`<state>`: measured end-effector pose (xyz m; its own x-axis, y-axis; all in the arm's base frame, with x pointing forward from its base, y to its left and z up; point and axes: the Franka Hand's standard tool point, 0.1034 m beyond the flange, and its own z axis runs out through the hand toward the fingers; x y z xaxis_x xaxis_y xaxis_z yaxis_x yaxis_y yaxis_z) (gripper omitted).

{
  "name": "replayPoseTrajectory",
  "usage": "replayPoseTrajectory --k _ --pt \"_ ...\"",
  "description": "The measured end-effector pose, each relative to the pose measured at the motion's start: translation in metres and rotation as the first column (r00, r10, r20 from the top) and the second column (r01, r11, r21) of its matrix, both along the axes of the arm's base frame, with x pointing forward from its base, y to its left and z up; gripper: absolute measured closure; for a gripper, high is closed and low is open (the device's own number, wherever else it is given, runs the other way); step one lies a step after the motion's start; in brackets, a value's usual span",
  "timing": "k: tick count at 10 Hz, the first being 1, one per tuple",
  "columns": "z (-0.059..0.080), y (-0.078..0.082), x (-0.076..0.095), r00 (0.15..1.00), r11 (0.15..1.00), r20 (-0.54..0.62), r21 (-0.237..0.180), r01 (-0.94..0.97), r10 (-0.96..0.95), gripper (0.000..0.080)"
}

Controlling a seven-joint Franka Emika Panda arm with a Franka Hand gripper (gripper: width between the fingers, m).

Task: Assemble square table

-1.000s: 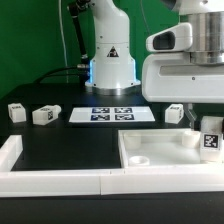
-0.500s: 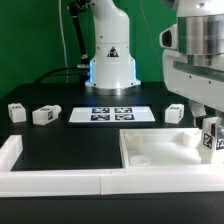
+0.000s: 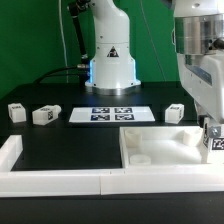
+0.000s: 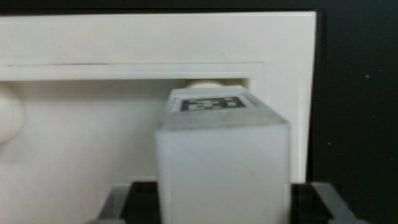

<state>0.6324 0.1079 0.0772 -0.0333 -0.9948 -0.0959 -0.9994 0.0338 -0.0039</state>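
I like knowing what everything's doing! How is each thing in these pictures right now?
table top: lying flat, rim up.
pincer: shut on the held leg.
held leg: upright, gripped, in the table top's corner socket.
far-left leg: lying loose on the table.
second leg: lying loose beside it.
third leg: loose, behind the table top.
marker board: flat on the table.

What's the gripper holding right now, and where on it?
A white table leg, clamped by the gripper at its upper end; the tagged lower end sits in the table top's corner socket.
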Motion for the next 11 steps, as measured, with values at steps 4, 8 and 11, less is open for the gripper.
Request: replayPoseTrajectory --k 4,8,11 --pt "0.001 0.001 -0.004 0.947 0.947 -0.002 0.019 0.321 -0.321 0.0509" --pt "-0.001 0.001 -0.005 0.956 0.956 -0.002 0.015 0.294 -0.294 0.0277" --pt "0.019 -0.003 -0.019 0.968 0.969 0.040 0.037 0.244 -0.246 0.0158"
